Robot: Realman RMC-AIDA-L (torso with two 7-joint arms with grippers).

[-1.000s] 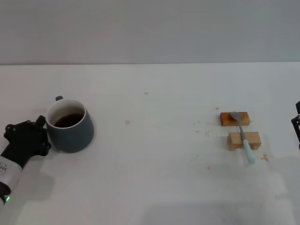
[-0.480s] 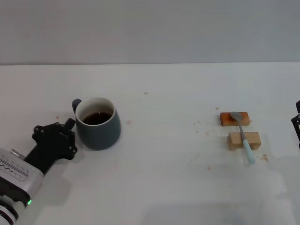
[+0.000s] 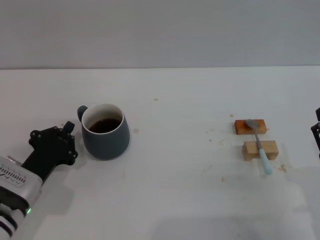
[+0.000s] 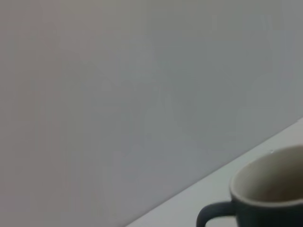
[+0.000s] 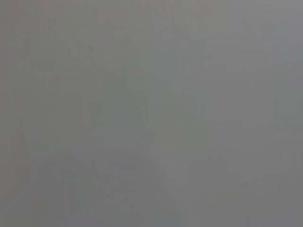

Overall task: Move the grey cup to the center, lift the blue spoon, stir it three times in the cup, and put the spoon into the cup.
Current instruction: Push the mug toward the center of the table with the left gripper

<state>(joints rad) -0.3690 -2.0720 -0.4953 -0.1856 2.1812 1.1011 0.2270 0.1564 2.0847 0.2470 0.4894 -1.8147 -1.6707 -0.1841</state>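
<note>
Left gripper (image 3: 68,134) (low, angled) — beside grey cup (image 3: 105,131).

The grey cup (image 3: 105,132) stands upright holding dark liquid; the blue spoon (image 3: 260,145) lies well apart.

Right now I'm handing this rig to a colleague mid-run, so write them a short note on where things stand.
Left gripper: on the table beside the grey cup, on the cup's left, apart from it and holding nothing.
Right gripper: parked at the table's right edge, mostly out of view.
Grey cup: upright, left of centre, dark liquid inside, handle toward the rear left.
Blue spoon: lying across two wooden blocks on the right, untouched.
Done: the cup stands released, left of centre.
Left: possibly nudge the cup further to centre, lift the spoon, stir three times, leave the spoon in the cup.
</note>
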